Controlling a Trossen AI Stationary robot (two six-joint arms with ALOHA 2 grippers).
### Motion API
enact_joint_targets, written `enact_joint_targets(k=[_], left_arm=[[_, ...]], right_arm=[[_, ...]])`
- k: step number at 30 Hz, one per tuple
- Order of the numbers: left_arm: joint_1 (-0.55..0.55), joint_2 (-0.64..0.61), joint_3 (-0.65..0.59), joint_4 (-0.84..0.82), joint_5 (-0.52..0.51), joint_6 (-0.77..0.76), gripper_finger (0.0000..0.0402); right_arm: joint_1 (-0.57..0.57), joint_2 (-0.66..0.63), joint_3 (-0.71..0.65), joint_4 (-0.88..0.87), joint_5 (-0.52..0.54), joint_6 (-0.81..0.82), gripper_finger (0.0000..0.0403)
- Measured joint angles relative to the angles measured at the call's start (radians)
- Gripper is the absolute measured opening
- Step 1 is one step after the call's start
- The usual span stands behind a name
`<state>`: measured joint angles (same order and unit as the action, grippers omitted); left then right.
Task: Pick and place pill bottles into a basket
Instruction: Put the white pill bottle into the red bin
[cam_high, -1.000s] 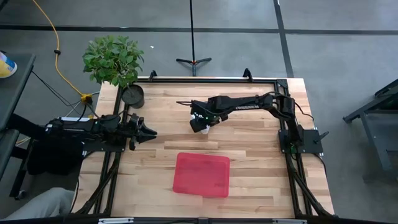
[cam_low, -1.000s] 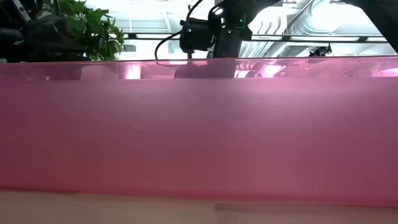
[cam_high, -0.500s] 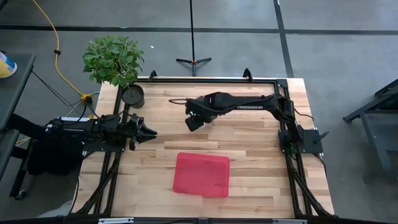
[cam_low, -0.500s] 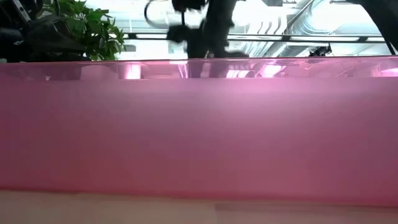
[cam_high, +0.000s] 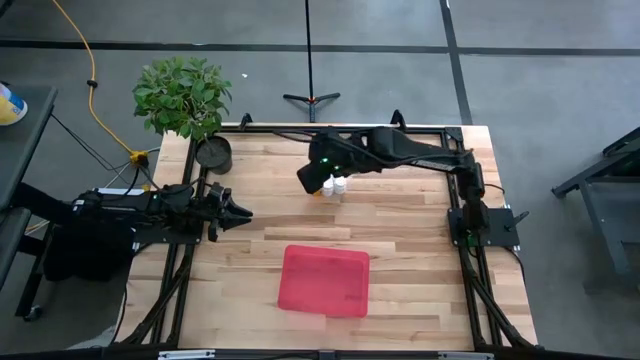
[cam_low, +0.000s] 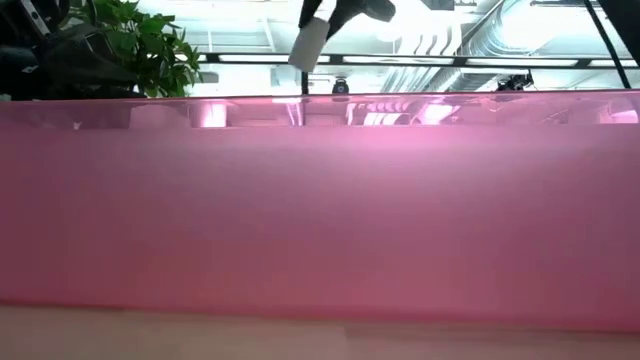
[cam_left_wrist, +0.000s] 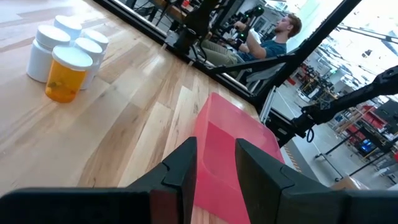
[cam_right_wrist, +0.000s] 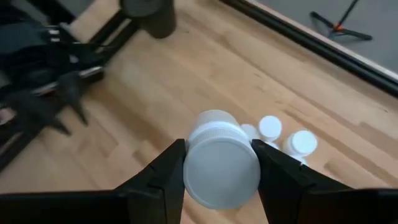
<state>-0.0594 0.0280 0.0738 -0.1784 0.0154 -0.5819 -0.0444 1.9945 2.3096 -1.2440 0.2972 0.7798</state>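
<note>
Right claw (cam_right_wrist: 217, 163) clenched on a white bottle (cam_right_wrist: 221, 155), lifted clear of the tabletop (cam_high: 400, 220) above the far middle; the basket (cam_high: 324, 280) lay near the front edge, well apart from it, with nothing visible inside in the high view. The other bottles (cam_high: 334, 186) stood clustered on the tabletop just beside the raised claw. Left claw (cam_high: 240, 212) waited at the left edge, fingers partly open with nothing between them.

Risks, as judged from this moment: the bottle was pinched across its capped end by two narrow fingers, so a fast swing toward the basket could tilt it or let it slip; a release from too great a height could make it bounce over the low walls; a low exit path could knock over the cluster beneath.

Views compared: the right wrist view showed the grip itself, the cap (cam_right_wrist: 225, 171) seated between both fingers, and three white caps of the cluster beyond, none of which the high view resolved. The left wrist view alone showed an orange-bodied bottle (cam_left_wrist: 64, 74) at the front of the cluster. The low view, almost filled by the basket wall (cam_low: 320, 210), showed only the held bottle (cam_low: 309, 42) raised well above that wall
</note>
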Motion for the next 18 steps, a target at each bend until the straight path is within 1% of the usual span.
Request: enact_joint_targets(k=[3,8,12,18], left_arm=[[0.0,0.0,0.0,0.002,0.0,0.0,0.0145],[0.0,0.0,0.0,0.001,0.0,0.0,0.0145],[0.0,0.0,0.0,0.001,0.0,0.0,0.0145],[0.0,0.0,0.0,0.001,-0.007,0.0,0.0145]], right_arm=[[0.029,-0.019,0.0,-0.001,-0.041,-0.003,0.015],[0.103,-0.028,0.001,0.021,-0.14,-0.003,0.015],[0.163,-0.028,0.001,0.013,-0.203,0.041,0.015],[0.237,-0.022,-0.004,-0.052,-0.217,0.144,0.015]])
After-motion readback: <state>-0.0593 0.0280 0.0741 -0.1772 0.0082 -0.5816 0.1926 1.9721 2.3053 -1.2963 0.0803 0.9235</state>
